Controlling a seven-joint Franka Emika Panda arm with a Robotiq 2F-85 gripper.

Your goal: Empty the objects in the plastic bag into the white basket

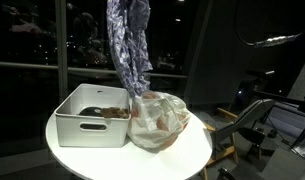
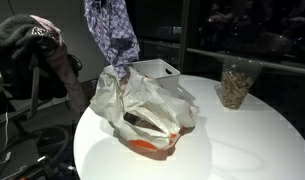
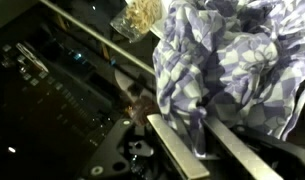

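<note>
Lilac-and-white checked cloth (image 1: 129, 40), hanging above round white worktop (image 1: 122, 162).
Jaws closed on the cloth's top; lower end meets translucent white plastic bag (image 1: 157, 122) beside rectangular white plastic basket (image 1: 92, 128).

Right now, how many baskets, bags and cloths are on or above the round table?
white basket: 1
plastic bag: 1
clear bag: 1
checked cloth, hanging above the bag: 1
Total: 4
</note>
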